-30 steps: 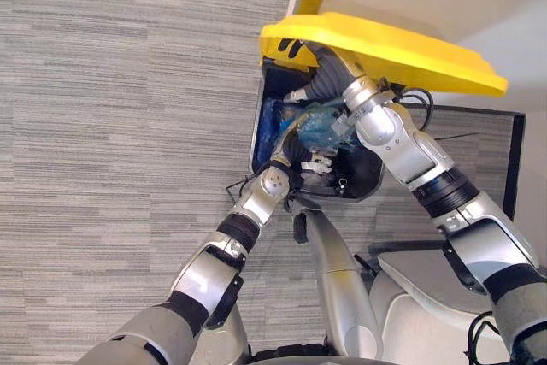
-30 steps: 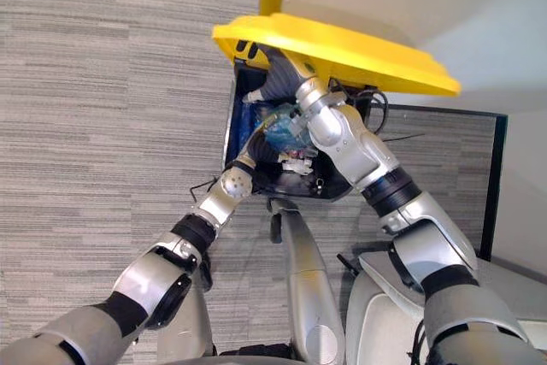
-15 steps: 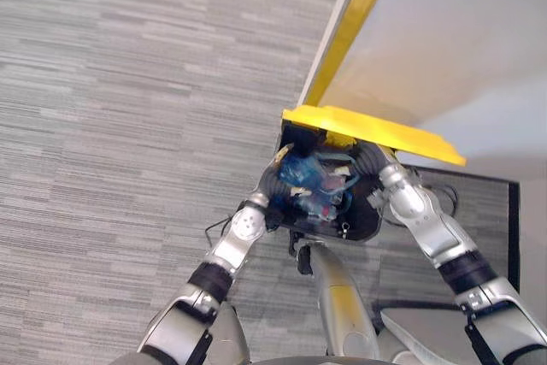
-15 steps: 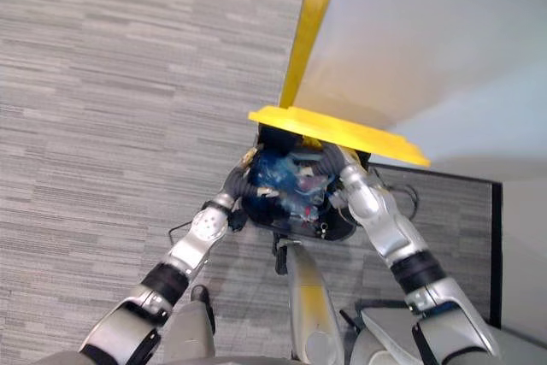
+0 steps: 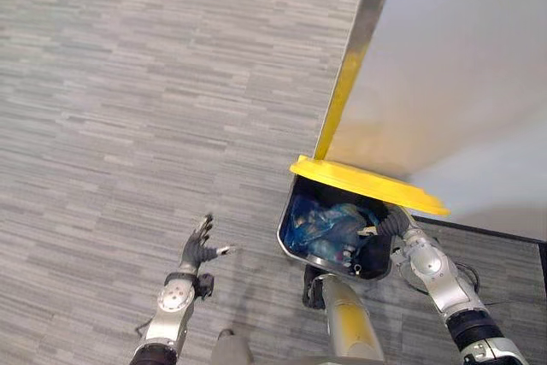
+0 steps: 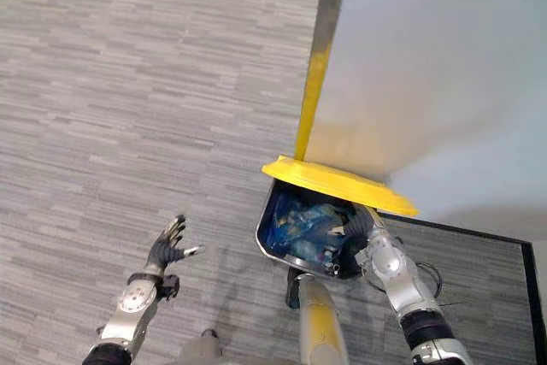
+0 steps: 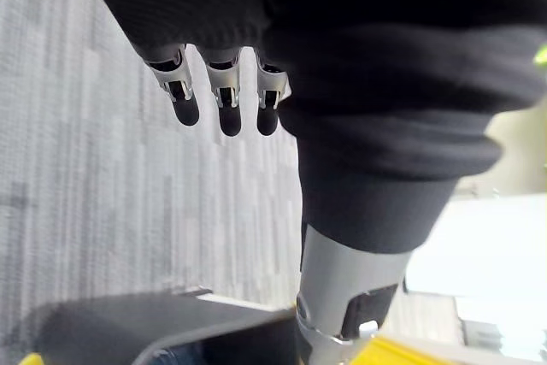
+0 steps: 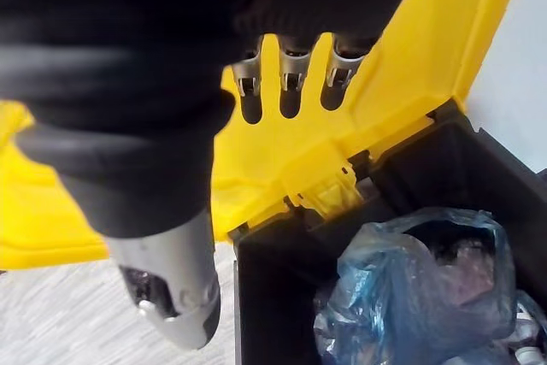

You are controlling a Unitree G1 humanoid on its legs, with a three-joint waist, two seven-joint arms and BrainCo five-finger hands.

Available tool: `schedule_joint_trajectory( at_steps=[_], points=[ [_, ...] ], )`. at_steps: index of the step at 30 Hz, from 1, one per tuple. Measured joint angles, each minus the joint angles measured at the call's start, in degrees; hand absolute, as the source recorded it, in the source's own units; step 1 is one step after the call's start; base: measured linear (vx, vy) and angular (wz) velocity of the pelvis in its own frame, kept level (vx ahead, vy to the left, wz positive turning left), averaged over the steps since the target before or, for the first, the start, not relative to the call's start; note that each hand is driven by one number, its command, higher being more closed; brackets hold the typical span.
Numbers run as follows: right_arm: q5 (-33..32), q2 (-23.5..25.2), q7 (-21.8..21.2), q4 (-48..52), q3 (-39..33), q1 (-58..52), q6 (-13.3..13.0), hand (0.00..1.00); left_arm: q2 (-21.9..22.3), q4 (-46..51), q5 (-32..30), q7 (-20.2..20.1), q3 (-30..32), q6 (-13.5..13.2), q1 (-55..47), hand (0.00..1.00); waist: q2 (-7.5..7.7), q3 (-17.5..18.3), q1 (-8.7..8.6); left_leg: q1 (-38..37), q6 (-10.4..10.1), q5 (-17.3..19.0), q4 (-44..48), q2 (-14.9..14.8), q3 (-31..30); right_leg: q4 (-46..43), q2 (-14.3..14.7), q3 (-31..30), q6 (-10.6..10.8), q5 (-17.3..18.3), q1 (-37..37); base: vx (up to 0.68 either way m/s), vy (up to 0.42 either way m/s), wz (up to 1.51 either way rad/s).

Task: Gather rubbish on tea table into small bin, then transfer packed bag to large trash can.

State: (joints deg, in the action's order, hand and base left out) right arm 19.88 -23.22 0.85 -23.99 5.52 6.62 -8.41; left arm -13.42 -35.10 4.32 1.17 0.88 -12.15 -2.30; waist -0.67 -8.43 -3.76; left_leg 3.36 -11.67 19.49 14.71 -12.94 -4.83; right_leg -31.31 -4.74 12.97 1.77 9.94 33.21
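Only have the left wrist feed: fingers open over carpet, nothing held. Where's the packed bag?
Observer: The blue bag lies inside the large trash can.
Operator: Lid state?
Observer: The yellow lid is raised and tilted over the opening.
Operator: Right hand?
Observer: The right hand is at the can's rim under the lid. Its fingers are straight and point at the lid's underside. I cannot tell whether they touch it.
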Motion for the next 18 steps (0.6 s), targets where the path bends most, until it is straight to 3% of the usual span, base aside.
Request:
schedule_joint_trajectory(
  at_steps=[5, 9, 12, 14, 16, 17, 18],
  points=[
    [-0.03, 2.71, 0.10, -2.43, -3.21, -0.44, 0.19, 0.00, -0.01, -9.06, -0.74, -0.02, 3.89, 1.10, -0.11, 0.00, 0.04, 1.05, -0.21, -3.06, -0.18, -0.31, -0.74, -0.08, -0.62, -1.37, 0.36, 0.08, 0.21, 1.23, -1.84, 0.00, -0.015, -0.02],
    [-0.20, 5.02, 0.11, -4.04, -3.44, -2.52, 0.47, 0.00, 0.02, -10.51, -1.75, 0.08, 3.90, 1.59, 0.20, 0.00, 1.36, 1.09, -0.37, -6.43, -0.11, -0.28, -0.40, 0.85, -1.20, -1.58, -0.83, 0.25, 0.44, 1.53, -5.67, -0.05, 0.027, 0.10],
    [-1.50, 8.90, 0.09, -4.53, -3.40, -4.89, 0.61, 0.00, 0.25, -11.04, -2.83, 0.11, 3.85, 1.88, 0.16, 0.00, 4.61, 0.74, -0.47, -8.83, 1.21, -0.45, -0.30, 3.58, -0.65, -0.96, -2.65, -1.52, 1.58, 0.62, -7.84, -0.13, 0.084, -0.07],
    [-3.14, 10.22, 0.04, -5.18, -3.39, -5.92, 0.61, 0.00, 0.53, -11.94, -2.87, 0.13, 3.83, 1.97, -0.42, 0.00, 5.85, 0.56, -0.09, -9.44, 1.86, -0.15, 0.80, 5.24, 0.76, 1.04, -3.04, -2.84, 3.05, -1.64, -8.58, -0.19, 0.144, -0.40],
    [-4.56, 10.92, 0.10, -5.17, -3.44, -8.23, 0.81, 0.00, 1.20, -12.32, -2.83, 0.20, 3.82, 2.09, -1.38, 0.00, 6.28, 0.25, -0.43, -8.69, 3.57, 0.25, 3.52, 6.39, 1.81, 6.83, -2.60, -4.04, 4.80, -5.74, -10.79, -0.22, 0.186, -0.51],
    [-5.42, 11.54, 0.09, -5.08, -3.92, -10.01, 0.95, 0.00, 1.76, -12.30, -2.83, 0.24, 3.88, 2.25, -1.52, 0.00, 5.12, -0.55, -0.20, -8.00, 5.45, -1.14, 3.13, 5.83, 4.13, 8.16, -3.16, -3.03, 5.54, -6.42, -11.22, -0.26, 0.201, -0.55],
    [-6.30, 12.01, 0.02, -5.59, -4.15, -11.09, 1.03, 0.00, 2.25, -12.56, -2.79, 0.37, 4.07, 2.47, -1.56, 0.00, 5.64, -0.78, -0.15, -7.57, 6.06, -1.56, 3.50, 6.14, 5.37, 0.51, -4.17, -3.41, 2.93, -5.05, -9.31, -0.26, 0.199, -0.55]
  ],
)
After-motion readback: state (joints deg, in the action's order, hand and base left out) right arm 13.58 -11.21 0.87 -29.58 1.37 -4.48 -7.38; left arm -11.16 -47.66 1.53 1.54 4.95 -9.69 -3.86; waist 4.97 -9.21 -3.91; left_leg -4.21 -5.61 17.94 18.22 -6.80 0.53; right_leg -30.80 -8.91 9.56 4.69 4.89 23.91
